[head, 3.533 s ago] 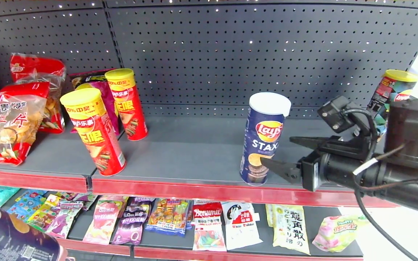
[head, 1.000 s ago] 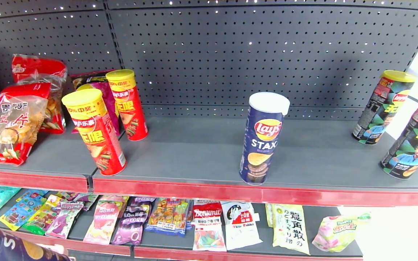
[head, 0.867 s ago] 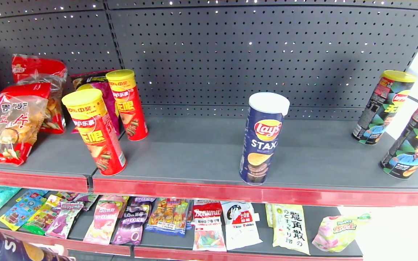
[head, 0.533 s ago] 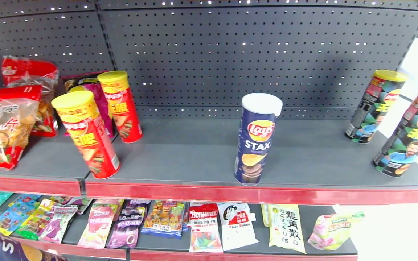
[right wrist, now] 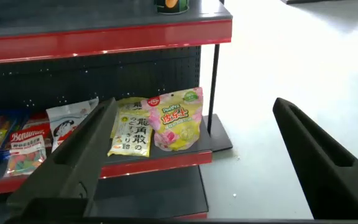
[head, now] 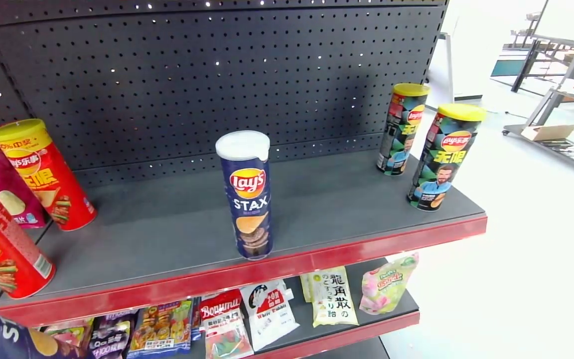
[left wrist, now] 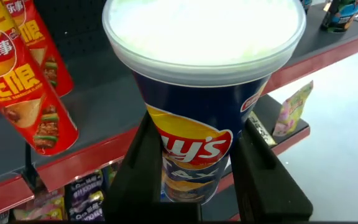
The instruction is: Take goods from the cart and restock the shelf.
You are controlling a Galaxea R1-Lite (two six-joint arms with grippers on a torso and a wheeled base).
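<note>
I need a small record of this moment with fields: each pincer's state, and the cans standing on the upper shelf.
left pincer: shut on held blue can, white lid
right pincer: open, empty, near lower shelf
upper shelf, middle: second blue can, upright, by front edge
right end: rear green can, front green can, both upright
left side: red cans, upright
</note>
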